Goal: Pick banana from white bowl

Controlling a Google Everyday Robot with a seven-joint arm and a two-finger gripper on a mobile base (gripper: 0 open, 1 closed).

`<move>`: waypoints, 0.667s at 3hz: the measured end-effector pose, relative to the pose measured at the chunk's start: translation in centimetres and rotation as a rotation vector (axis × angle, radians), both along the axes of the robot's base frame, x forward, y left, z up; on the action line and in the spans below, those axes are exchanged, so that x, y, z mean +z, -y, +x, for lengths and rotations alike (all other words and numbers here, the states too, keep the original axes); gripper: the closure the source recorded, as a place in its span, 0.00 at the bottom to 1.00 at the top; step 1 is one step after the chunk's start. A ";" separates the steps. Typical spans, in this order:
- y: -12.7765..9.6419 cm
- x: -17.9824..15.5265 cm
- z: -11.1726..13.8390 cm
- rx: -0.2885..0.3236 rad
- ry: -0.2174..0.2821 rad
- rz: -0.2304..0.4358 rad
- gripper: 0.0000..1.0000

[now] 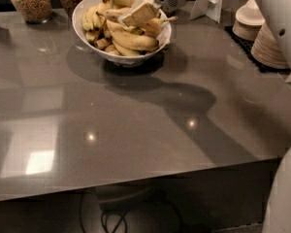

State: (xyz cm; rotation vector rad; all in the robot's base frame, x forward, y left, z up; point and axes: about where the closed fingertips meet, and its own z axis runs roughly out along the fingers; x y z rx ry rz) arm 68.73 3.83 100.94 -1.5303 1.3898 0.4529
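Observation:
A large white bowl (85, 30) stands at the back of the grey counter, heaped with several yellow bananas (131, 40). My gripper (138, 14) reaches in from the upper right and hangs right over the top of the banana pile, its pale fingers (141, 11) pointing down-left and touching or almost touching the top bananas. I see no banana lifted out of the pile.
Two glass jars with grains (31, 1) stand behind the bowl at the back left. Small stacked white bowls (250, 18) and stacked beige plates (271, 47) stand at the back right. A folded white card (206, 6) stands behind the bowl. My arm's shadow falls on the counter.

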 end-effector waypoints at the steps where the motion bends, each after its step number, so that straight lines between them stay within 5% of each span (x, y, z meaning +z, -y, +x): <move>1: -1.1 -1.2 0.9 0.016 -0.015 -0.007 0.36; 2: -1.6 -2.1 2.1 0.021 -0.023 -0.018 0.36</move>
